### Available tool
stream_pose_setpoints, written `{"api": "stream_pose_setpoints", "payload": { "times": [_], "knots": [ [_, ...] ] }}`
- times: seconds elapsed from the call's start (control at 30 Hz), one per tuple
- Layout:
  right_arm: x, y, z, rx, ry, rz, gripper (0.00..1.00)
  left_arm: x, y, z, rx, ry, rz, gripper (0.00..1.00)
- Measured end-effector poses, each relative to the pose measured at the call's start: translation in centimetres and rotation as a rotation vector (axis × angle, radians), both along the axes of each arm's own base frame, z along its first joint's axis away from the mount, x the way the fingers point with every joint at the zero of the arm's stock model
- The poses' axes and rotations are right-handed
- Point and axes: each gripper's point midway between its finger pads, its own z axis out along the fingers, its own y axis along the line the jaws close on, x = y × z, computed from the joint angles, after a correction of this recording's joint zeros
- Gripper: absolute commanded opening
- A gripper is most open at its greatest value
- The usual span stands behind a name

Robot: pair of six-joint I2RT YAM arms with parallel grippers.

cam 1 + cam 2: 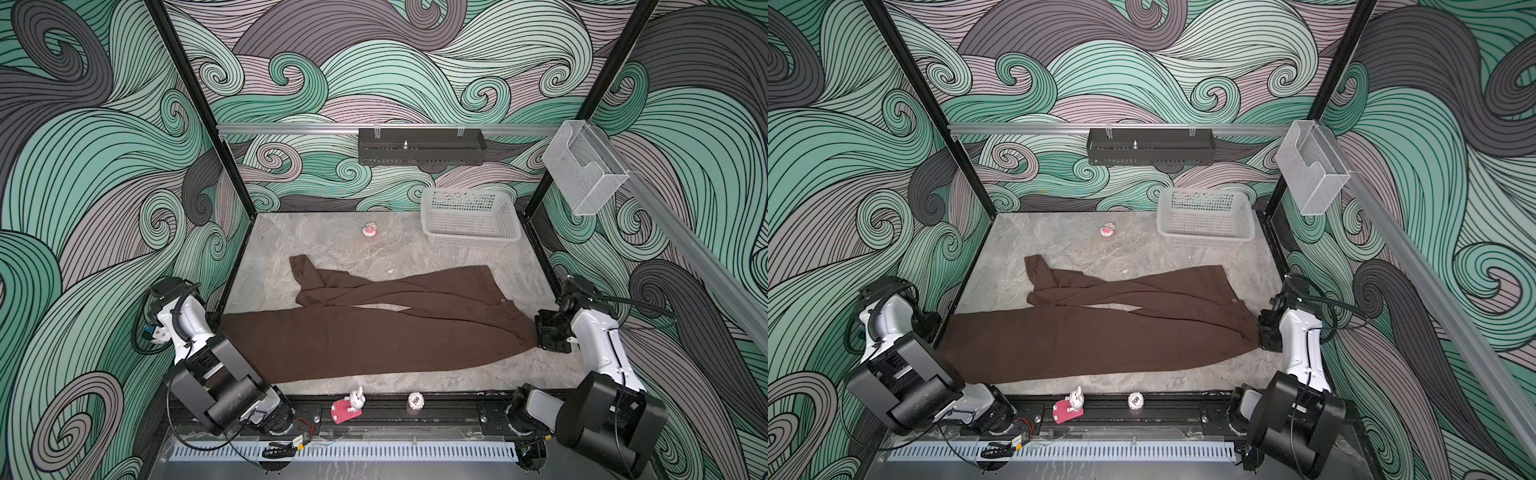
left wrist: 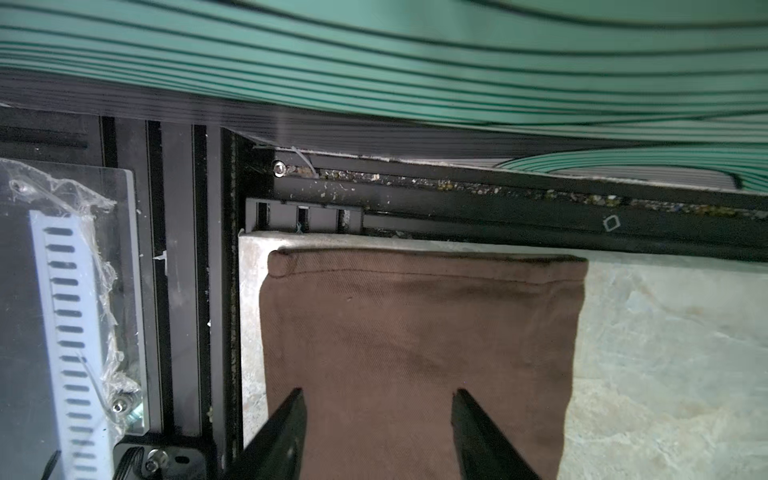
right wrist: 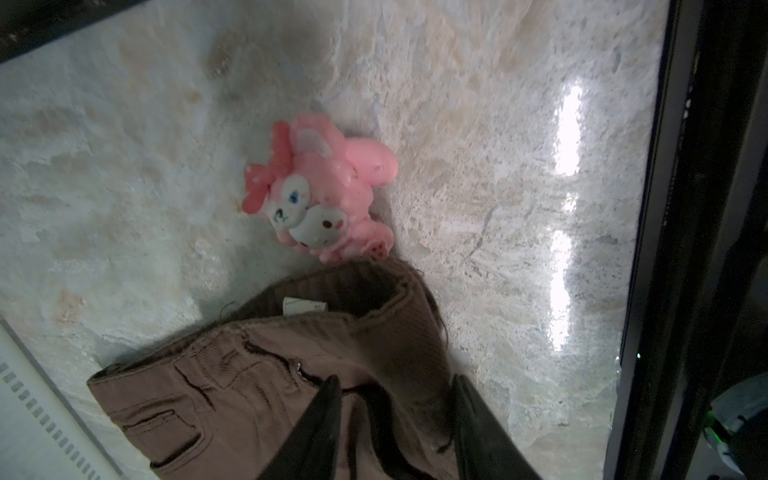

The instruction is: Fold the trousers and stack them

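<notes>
Trousers (image 1: 374, 336) (image 1: 1100, 340): laid across the tabletop (image 1: 353, 249) in both top views, waist at the right; the near leg lies flat to the left edge, the far leg is twisted.
Left hand (image 2: 378, 395): fingers spread above the near leg's hem, pinching nothing.
Right hand (image 3: 395, 382): fingers spread over the waistband.
Pink toy (image 3: 320, 195): just beyond the waistband.
Basket (image 1: 469, 216): far right corner, well apart from the cloth.

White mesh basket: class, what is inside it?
Nothing shows inside the white mesh basket in both top views, only its pale bottom. Its near wall covers a strip of that bottom, so something small there could be hidden.
</notes>
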Motion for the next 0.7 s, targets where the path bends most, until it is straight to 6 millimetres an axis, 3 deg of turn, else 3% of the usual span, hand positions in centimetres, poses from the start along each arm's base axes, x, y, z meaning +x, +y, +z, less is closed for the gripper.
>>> {"api": "stream_pose_setpoints", "payload": {
  "times": [0.13,0.2,0.43,0.57,0.7],
  "knots": [
    [0.6,0.0,1.0,-0.002,-0.013,-0.001,0.7,1.2,0.2,0.8,-0.004,-0.061,0.0,0.67],
    [1.7,-0.2,2.5,-0.014,-0.038,0.009,0.74,2.1,0.0,1.0,-0.015,-0.09,-0.01,0.68],
    [6.8,0.0,8.4,-0.069,-0.166,0.089,0.77,6.9,-1.1,2.3,-0.044,-0.166,-0.117,0.71],
    [9.5,2.4,10.1,-0.073,-0.22,0.191,0.75,11.2,-2.4,3.4,-0.056,-0.23,-0.223,0.72],
    [12.2,6.5,9.7,-0.06,-0.264,0.354,0.69,15.1,-4.9,3.7,-0.089,-0.287,-0.337,0.72]
  ]
}}
